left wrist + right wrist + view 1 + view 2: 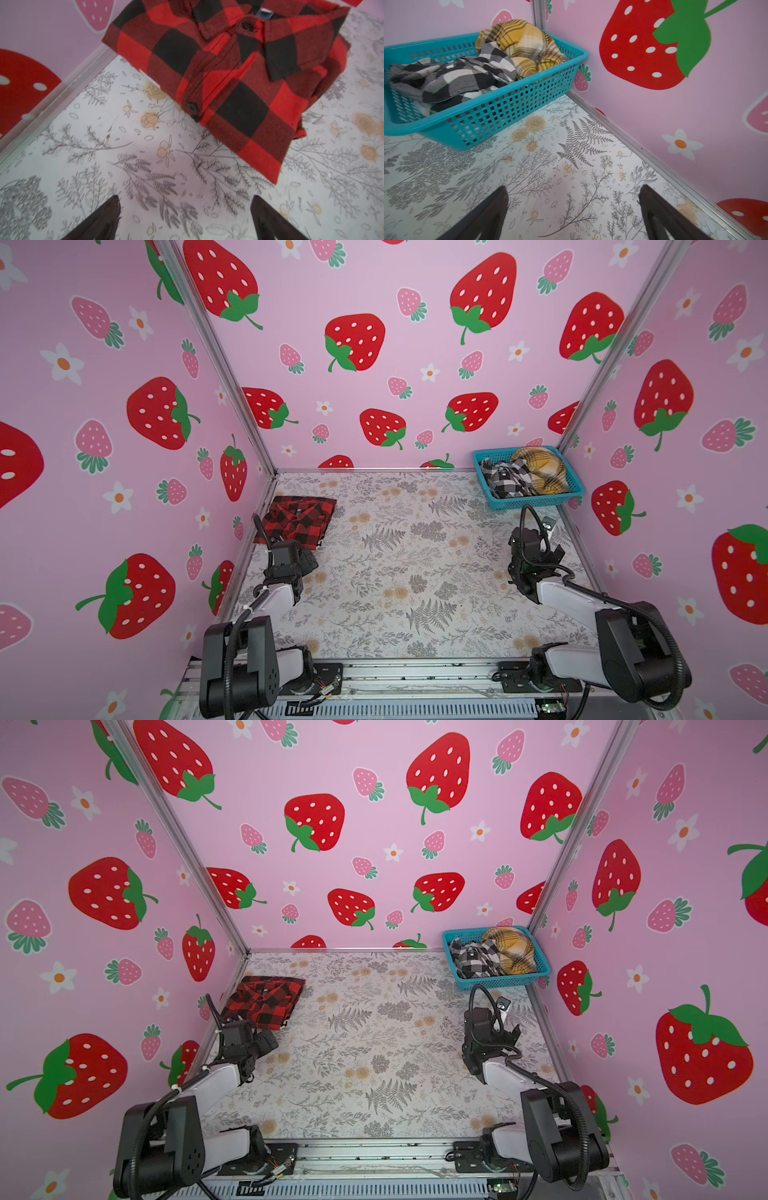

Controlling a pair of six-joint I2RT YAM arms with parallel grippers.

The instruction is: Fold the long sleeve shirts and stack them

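Note:
A folded red-and-black check shirt (pixel 297 520) (pixel 266 998) lies flat at the table's far left, collar and buttons up (pixel 239 72). My left gripper (pixel 309 561) (pixel 185 199) hovers just in front of its near edge, open and empty, not touching the cloth. A crumpled black-and-white check shirt (pixel 505 479) (pixel 456 79) and a mustard-yellow plaid shirt (pixel 540 470) (pixel 525 45) sit inside the teal basket (pixel 536 502) (pixel 508 108). My right gripper (pixel 552 540) (pixel 574 189) stands open and empty over bare table, a short way in front of the basket.
The basket sits in the far right corner against the walls. Strawberry-print walls with metal rails (pixel 643 149) close the table on the left, back and right. The floral table top (pixel 415 564) stretches between the two arms.

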